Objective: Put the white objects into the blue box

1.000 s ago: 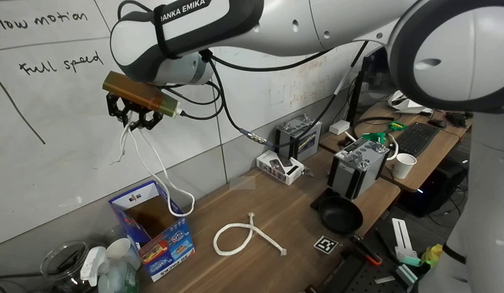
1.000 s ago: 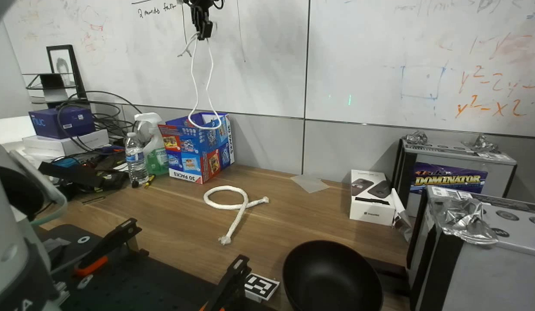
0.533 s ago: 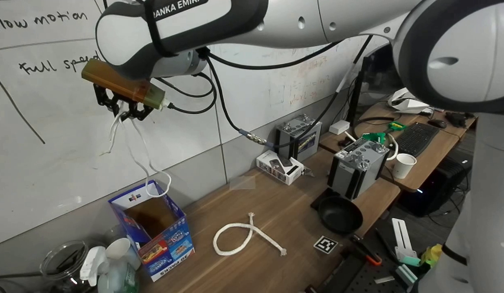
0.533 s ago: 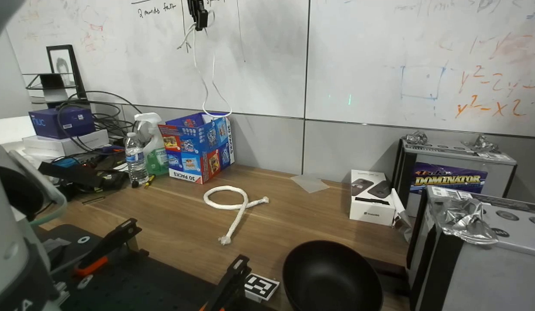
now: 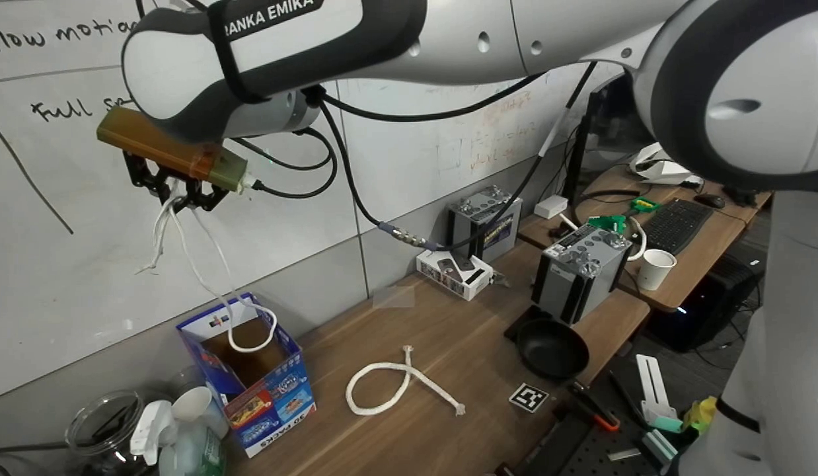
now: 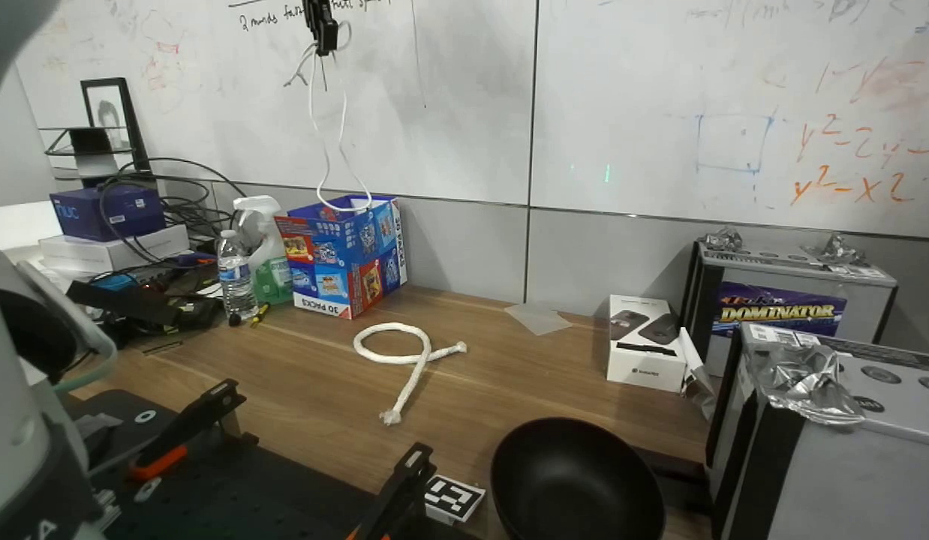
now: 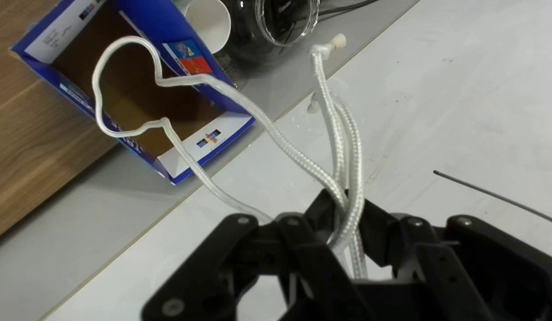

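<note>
High in front of the whiteboard, my gripper (image 5: 174,198) is shut on a bunched white cord (image 7: 298,156). In the wrist view several strands cross between the gripper's fingertips. Knotted ends stick out on one side, and a long loop hangs down over the mouth of the blue box (image 5: 270,403). Whether the loop dips below the rim I cannot tell. The box stands upright by the wall, its brown inside showing in the wrist view. A thicker white rope (image 6: 409,390) lies in a crossed loop on the table, beside the box and apart from it.
Right against the box are a white cup (image 5: 201,408), a spray bottle (image 5: 194,449) and a glass jar (image 5: 111,430). A water bottle (image 6: 238,281) stands nearby. Farther along the table are a black pan (image 5: 553,354), a phone carton (image 5: 448,272) and grey devices (image 5: 581,271).
Held cord and gripper have moved left in an exterior view, rising slightly and then sinking again. The hanging loop has swung from the box's near edge to over its mouth. The rope on the table is unmoved.
</note>
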Tool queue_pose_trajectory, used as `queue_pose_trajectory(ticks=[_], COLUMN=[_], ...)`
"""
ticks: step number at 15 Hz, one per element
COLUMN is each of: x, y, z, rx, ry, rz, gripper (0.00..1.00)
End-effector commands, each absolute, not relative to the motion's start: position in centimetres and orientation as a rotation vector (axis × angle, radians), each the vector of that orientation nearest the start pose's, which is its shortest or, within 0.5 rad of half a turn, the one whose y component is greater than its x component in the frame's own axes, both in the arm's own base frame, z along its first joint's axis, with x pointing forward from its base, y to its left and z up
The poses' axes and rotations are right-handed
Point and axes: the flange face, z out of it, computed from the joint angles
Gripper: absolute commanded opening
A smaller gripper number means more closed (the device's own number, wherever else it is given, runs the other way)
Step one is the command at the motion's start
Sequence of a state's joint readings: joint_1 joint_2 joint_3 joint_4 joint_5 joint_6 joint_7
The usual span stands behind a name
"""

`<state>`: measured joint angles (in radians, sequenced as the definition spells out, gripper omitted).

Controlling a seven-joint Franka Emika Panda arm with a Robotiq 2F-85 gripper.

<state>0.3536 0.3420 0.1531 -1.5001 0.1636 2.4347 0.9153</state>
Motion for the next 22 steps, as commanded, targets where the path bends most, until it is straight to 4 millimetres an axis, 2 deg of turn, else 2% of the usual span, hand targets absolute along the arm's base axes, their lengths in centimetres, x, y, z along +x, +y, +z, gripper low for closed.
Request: queue_pose_trajectory(ticks=[1,4,9,14,22], x=[62.2,62.0,63.0,63.1,62.5], y=[34.8,35.8,35.9,36.7,38.7], z=[54.3,52.9,49.6,46.7,42.6], rx=[-2.492,-2.509,-2.542,-2.580,-2.665], ry=[0.664,0.651,0.662,0.638,0.316], rz=[-0.414,-0.379,-0.325,-0.278,-0.250], gripper=[0.01,0.01,0.01,0.01,0.01])
